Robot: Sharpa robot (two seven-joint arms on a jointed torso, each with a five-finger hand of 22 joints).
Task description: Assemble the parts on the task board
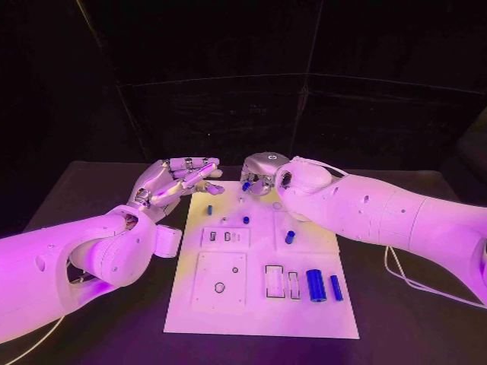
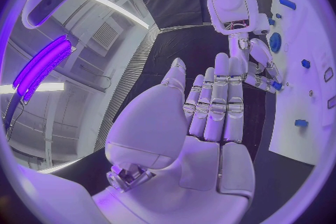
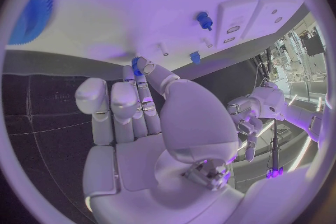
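the left hand (image 1: 180,176) hovers open, fingers apart and empty, just off the task board's (image 1: 261,323) far left corner. at the board's far edge, the right hand (image 1: 260,176) pinches a small blue part (image 3: 136,63) between its fingertips.
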